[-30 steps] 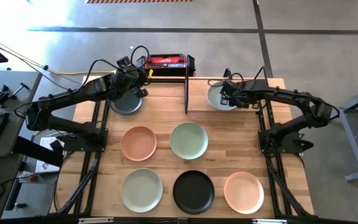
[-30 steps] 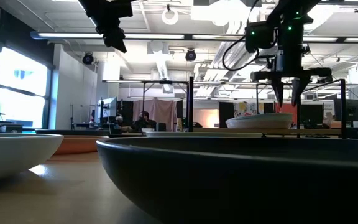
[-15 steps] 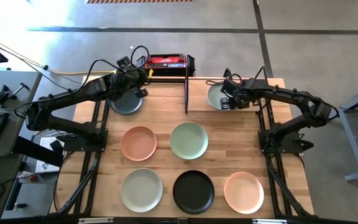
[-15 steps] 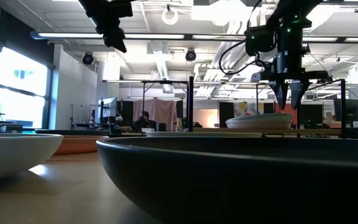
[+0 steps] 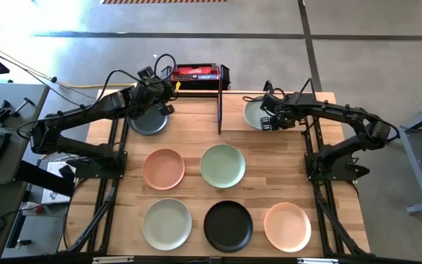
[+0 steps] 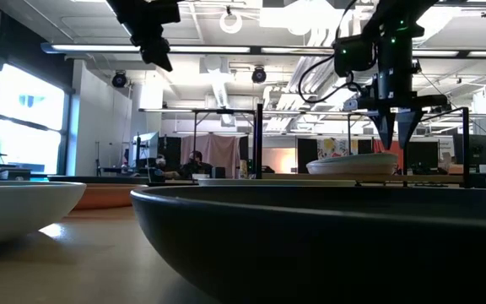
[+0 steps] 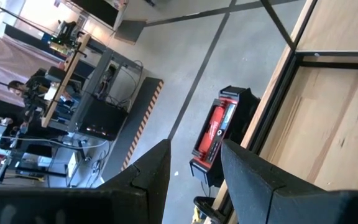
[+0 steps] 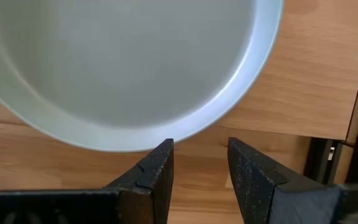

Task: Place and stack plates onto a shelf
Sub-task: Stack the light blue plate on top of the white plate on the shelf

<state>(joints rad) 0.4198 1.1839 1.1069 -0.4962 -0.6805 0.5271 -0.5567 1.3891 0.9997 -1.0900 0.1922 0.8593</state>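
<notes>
- The left arm reaches from the left side of the worktop [image 5: 284, 176] toward its far edge, and the left hand [image 5: 154, 89] hangs high in the air, above a dark plate [image 5: 148, 120] that lies just under and to the near side of it.
- The left hand is released: its two fingers [image 7: 148, 171] stand apart with a clear gap, and nothing is between them. Past the fingers, a red and black box [image 7: 219, 134] lies on the floor.
- To the right of the left hand stands the shelf [image 5: 234, 111], a pale board in a thin black frame with an upright black bar [image 5: 219, 99].
- Nearer than both hands, five more plates lie on the worktop in two rows: peach [image 5: 163, 168] and sage green [image 5: 222, 165], then pale green [image 5: 167, 224], black [image 5: 228, 225] and peach [image 5: 287, 226].
- The right arm stretches from the right side toward the far right corner, with the right hand [image 5: 268, 117] pointing straight down.
- The right hand [image 8: 199, 165] is released as well: the fingers stand a little apart and grasp nothing. Their tips are low, just over the rim of a pale green plate [image 8: 129, 68], which lies on the wood directly below the hand. I cannot tell if they touch it.
</notes>
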